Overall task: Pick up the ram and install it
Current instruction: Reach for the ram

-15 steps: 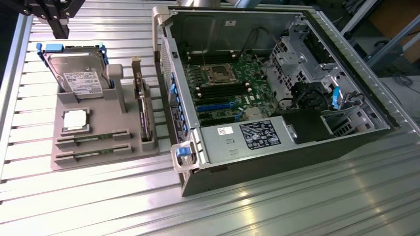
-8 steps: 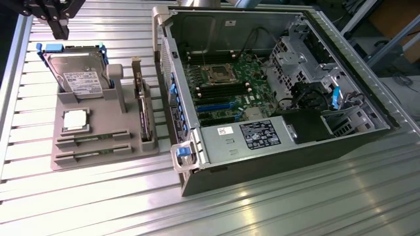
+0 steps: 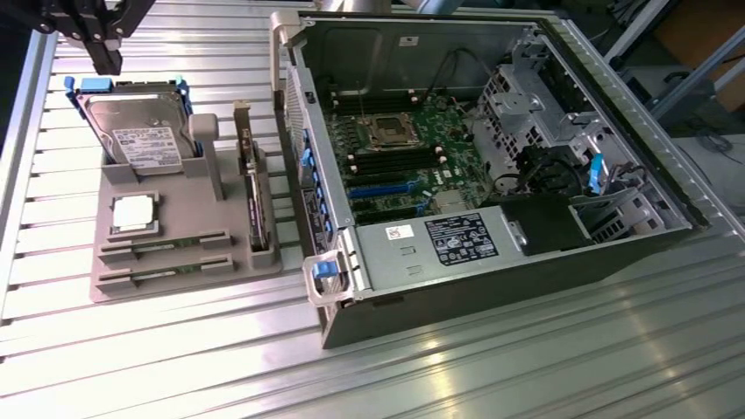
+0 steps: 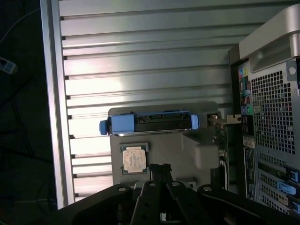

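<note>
Two dark fingers (image 3: pixel 105 57), drawn close together and holding nothing, hang above the hard drive (image 3: pixel 140 131) at the exterior view's left. Its grey holder (image 3: pixel 192 205) on the bench (image 3: pixel 140 349) also carries a CPU chip (image 3: pixel 133 214) and the ram (image 3: pixel 163 247), green sticks lying untouched in the slots nearest the camera. An expansion card (image 3: pixel 254 192) stands just beside; the open computer case (image 3: pixel 489 292) sits rightmost.

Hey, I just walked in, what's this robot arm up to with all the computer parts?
The arm's gripper hangs above the hard drive, which stands at one end of the gray parts tray. Two ram sticks lie in slots at the tray's other end, untouched. The open computer case sits beside the tray, toward the exterior view's right.
</note>
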